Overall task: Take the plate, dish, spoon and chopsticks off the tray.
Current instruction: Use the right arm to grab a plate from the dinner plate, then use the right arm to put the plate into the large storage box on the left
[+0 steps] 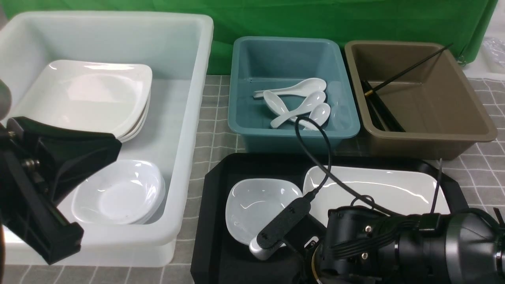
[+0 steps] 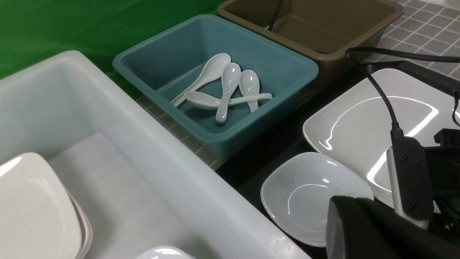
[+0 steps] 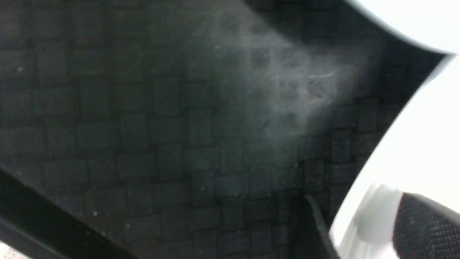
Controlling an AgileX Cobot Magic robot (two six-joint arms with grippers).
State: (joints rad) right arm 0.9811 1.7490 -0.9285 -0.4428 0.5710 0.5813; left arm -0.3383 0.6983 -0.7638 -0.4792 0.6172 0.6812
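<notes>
Two pieces of crockery are sitting on the black tray (image 1: 215, 221): the small dish (image 1: 256, 205) is lying at its left, and the large plate (image 1: 378, 189) is lying just beside it to the right, their rims close together. The right arm (image 1: 414, 248) is reaching low over the tray's near edge and is covering the plate's near side. The right gripper (image 3: 363, 233) is hanging just above the patterned tray floor where dish and plate meet. One textured fingertip pad (image 3: 424, 230) is showing in the right wrist view, with something white and blurred lying against it, but I cannot tell whether the jaws are clamping it or standing free. The left gripper (image 1: 106, 150) is hovering over the big white bin (image 1: 189, 118) with its jaws pressed together and nothing between them. Inside that bin, a stack of plates (image 1: 90, 94) is resting at the far end and a stack of small dishes (image 1: 122, 193) at the near end. Four spoons (image 1: 300, 102) are lying crossed over one another in the teal bin (image 1: 244, 79) beyond the tray. The chopsticks (image 1: 378, 110) are lying in the brown bin (image 1: 453, 102), most along its left wall, one leaning up toward the far right corner.
</notes>
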